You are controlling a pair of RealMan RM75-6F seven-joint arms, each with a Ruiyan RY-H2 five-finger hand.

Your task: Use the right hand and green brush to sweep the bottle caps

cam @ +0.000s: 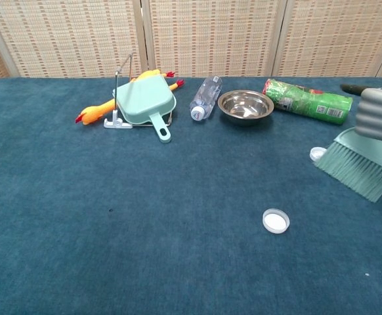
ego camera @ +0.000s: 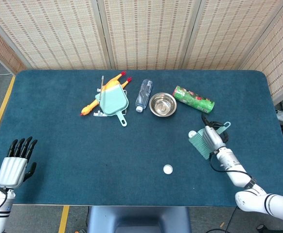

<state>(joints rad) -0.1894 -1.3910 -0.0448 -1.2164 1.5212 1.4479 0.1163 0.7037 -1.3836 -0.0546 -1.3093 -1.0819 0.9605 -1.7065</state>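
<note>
My right hand (ego camera: 210, 137) grips the green brush (cam: 360, 165) by its handle, bristles pointing toward the table's middle. One white bottle cap (cam: 318, 154) sits right at the bristle tips, touching or just beside them. A second bottle cap (ego camera: 168, 169) lies open side up, well apart from the brush, nearer the front edge of the blue table (ego camera: 59, 145). My left hand (ego camera: 15, 165) hangs over the near left corner, fingers straight and spread, holding nothing. Along the far side I see a rubber chicken (ego camera: 94, 104) under a pale green dustpan (ego camera: 113, 100), then a clear plastic bottle (ego camera: 143, 95) on its side, a steel bowl (ego camera: 163, 104), and a green canister (ego camera: 194, 99) lying down.
</note>
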